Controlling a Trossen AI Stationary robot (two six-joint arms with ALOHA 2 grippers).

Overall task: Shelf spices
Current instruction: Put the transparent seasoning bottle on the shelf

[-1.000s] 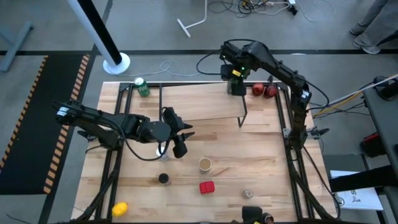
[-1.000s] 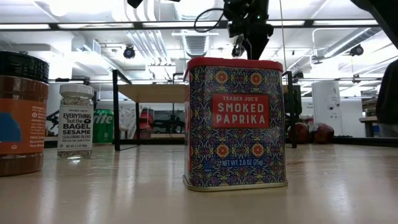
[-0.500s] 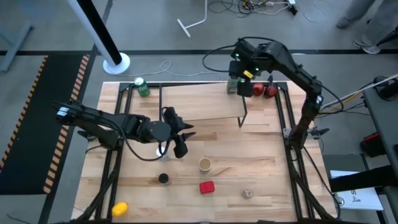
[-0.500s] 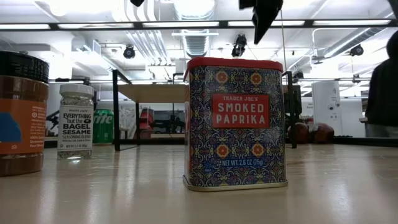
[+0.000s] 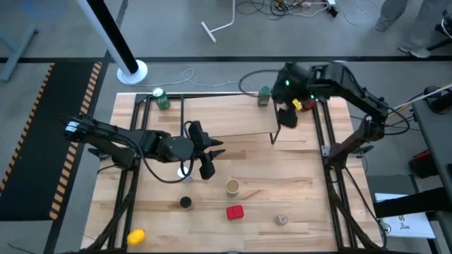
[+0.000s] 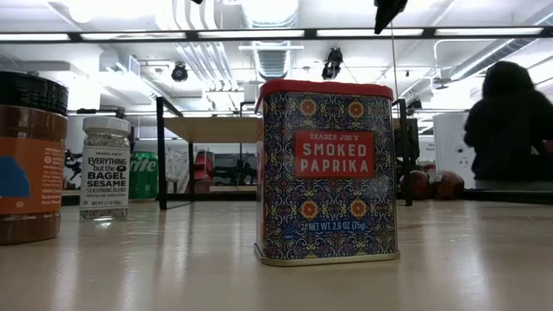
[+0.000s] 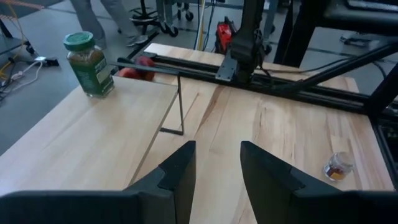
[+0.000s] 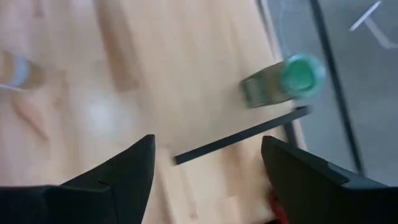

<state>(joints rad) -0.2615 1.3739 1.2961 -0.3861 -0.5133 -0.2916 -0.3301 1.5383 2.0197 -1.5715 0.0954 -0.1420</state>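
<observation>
While open, right gripper overhangs shelf.

We note the right pincer above the shelf edge; one jar just behind it on the shelf, tin well before it.

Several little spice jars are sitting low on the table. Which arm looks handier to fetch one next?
Probably the left. Its open left gripper hangs right by the white-capped jar and tan tub, while the open right gripper is up beside the shelf.
</observation>
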